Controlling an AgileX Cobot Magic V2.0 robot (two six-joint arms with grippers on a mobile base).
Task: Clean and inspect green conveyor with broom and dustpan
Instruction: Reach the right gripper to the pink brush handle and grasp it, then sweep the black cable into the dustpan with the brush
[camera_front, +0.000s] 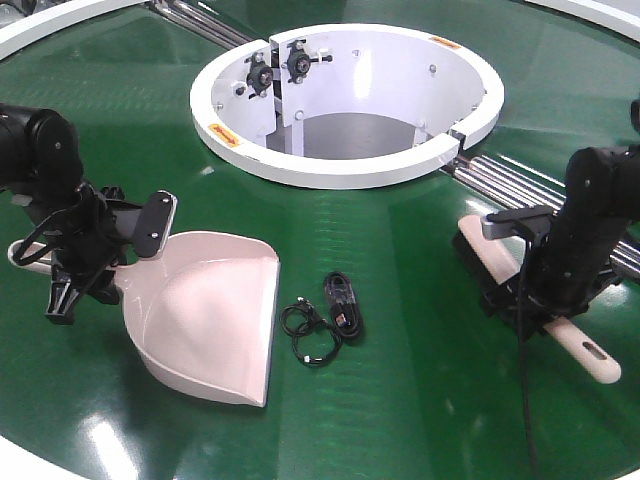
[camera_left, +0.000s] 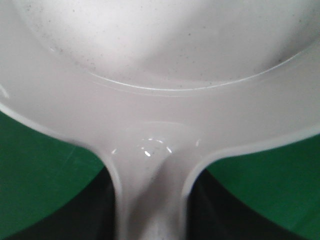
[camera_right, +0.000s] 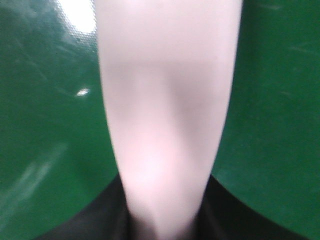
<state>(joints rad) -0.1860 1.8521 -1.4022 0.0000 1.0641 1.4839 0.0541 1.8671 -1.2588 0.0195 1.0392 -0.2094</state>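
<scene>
The pale pinkish-beige dustpan (camera_front: 210, 315) lies on the green conveyor (camera_front: 410, 400), its wide mouth facing right. My left gripper (camera_front: 80, 270) is shut on its handle; in the left wrist view the handle (camera_left: 150, 200) runs between my dark jaws into the scoop's back wall. The broom (camera_front: 590, 355) lies at the right, handle end toward the front, black bristles (camera_front: 478, 268) on the belt. My right gripper (camera_front: 540, 300) is shut on its middle; the right wrist view shows the pale handle (camera_right: 165, 125) between the jaws. A coiled black cable (camera_front: 325, 312) lies on the belt just right of the dustpan's mouth.
The white ring-shaped hub (camera_front: 350, 172) with its open well stands at the back centre. Metal roller strips (camera_front: 510, 185) run from the hub to the right, behind the broom. The conveyor's white rim (camera_front: 30, 465) curves along the front left.
</scene>
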